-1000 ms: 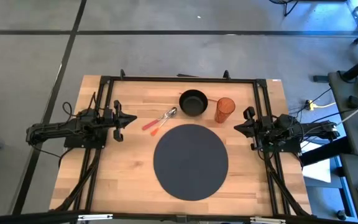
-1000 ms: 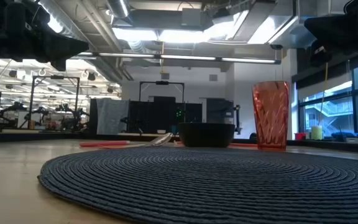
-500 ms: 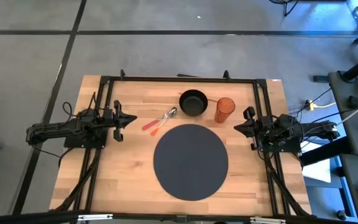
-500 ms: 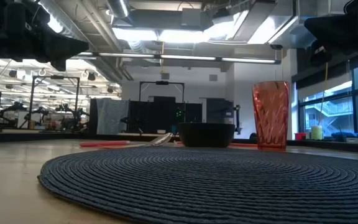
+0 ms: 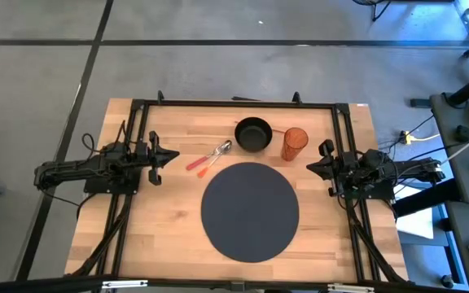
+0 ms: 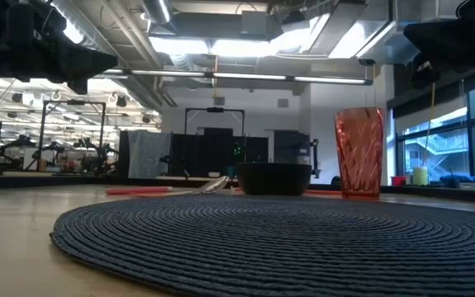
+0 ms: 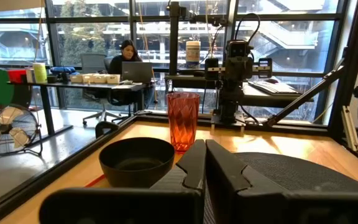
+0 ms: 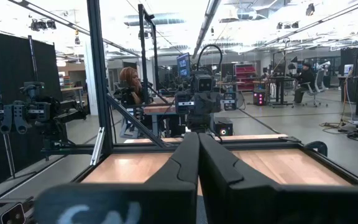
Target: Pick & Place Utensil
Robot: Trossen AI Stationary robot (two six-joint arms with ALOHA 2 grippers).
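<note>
Two utensils lie flat on the wood left of the black bowl point(image 5: 253, 133): a metal spoon point(image 5: 219, 150) and a red-handled one point(image 5: 199, 163) crossing beside it; in the low view the red handle point(image 6: 138, 190) shows. My left gripper point(image 5: 169, 157) hovers at the table's left side, shut, a short way left of the utensils. My right gripper point(image 5: 313, 166) waits at the right side, shut. Both sets of fingers close together in the wrist views point(image 7: 204, 163) point(image 8: 198, 155).
A round dark woven placemat point(image 5: 249, 210) fills the table's middle. An orange ribbed tumbler point(image 5: 294, 143) stands right of the bowl near the far edge. A black frame point(image 5: 234, 103) borders the table. People sit at desks in the room beyond.
</note>
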